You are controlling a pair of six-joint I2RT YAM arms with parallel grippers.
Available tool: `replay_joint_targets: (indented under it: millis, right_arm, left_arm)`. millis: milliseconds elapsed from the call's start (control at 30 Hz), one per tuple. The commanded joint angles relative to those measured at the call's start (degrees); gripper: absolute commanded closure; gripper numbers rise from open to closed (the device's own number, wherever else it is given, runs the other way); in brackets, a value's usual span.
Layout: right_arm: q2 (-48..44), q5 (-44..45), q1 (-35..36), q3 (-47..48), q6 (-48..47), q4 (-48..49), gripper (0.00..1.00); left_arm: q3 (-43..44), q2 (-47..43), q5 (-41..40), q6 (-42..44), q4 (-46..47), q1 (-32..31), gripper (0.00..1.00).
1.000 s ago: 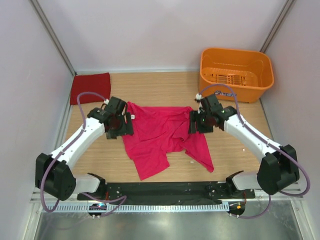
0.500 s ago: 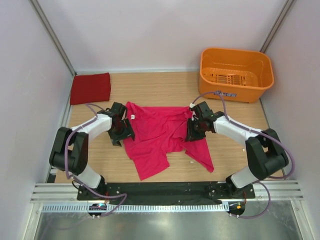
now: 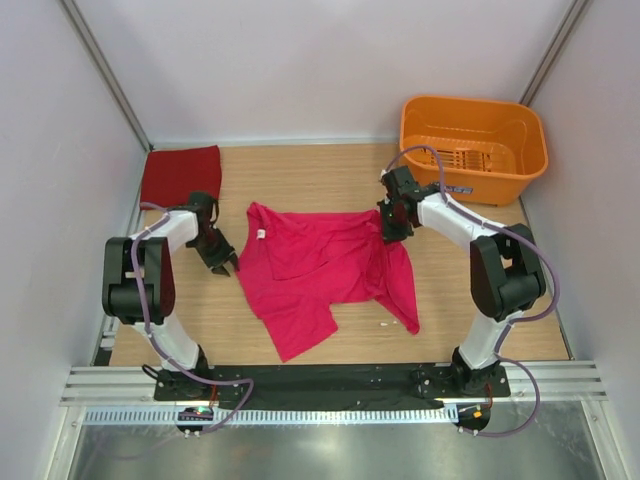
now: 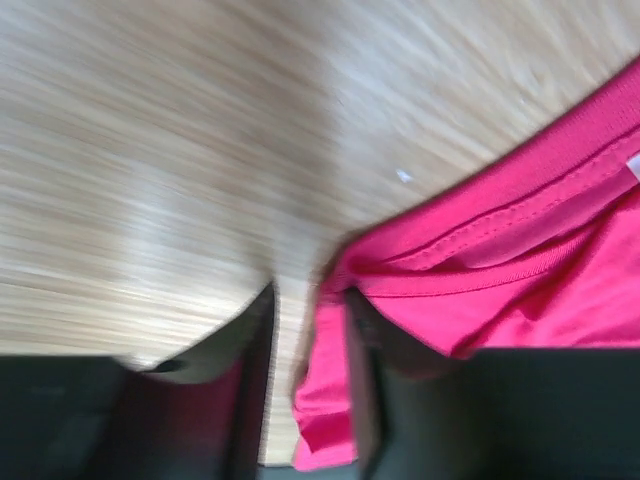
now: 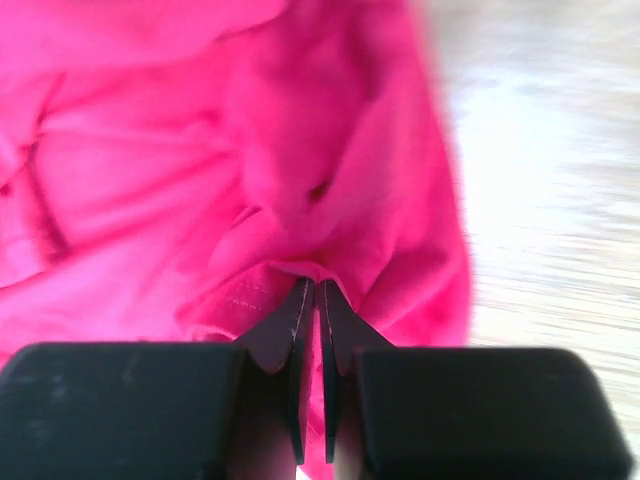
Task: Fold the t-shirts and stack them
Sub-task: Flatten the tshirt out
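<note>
The bright pink t-shirt (image 3: 320, 265) lies crumpled and spread out mid-table. My right gripper (image 3: 391, 226) is at its far right corner. In the right wrist view that gripper (image 5: 317, 292) is shut on a pinched fold of the pink cloth (image 5: 200, 150). My left gripper (image 3: 222, 262) sits low at the shirt's left edge. In the left wrist view its jaws (image 4: 308, 300) stand narrow around a bunch of pink hem (image 4: 520, 250), with a strip of table showing beside the cloth. The crimson t-shirt (image 3: 181, 175) lies folded flat at the far left corner.
An orange plastic basket (image 3: 500, 185) stands at the far right corner, close behind the right arm. Side walls close in the table on the left and right. A small white speck (image 3: 382, 323) lies on the wood near the shirt's lower right hem.
Both arms dropped low and both jaws narrowed. The left gripper slid left to the shirt's left edge. The right gripper moved back to the far right corner and closed on the cloth.
</note>
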Motion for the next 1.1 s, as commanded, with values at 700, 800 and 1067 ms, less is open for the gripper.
replay_joint_targets:
  millis: [700,800,1067]
  right_arm:
    - [-26.38,-0.95,-6.62,-18.1,6.65,-7.55,0.41]
    - [-28.67,-0.79,-6.71,-22.41,10.62,-8.78,0.51]
    - [-30.95,-1.49,-6.88,-25.75,12.11,-11.41,0.55]
  left_arm:
    - [-8.9,-5.49,5.0,-0.26,10.4,-1.43,0.57]
    - [-6.8,-2.94,2.47,0.69,9.97,-0.9,0.92]
    - [4.09,-0.03,-1.15,5.45,4.35,4.46,1.0]
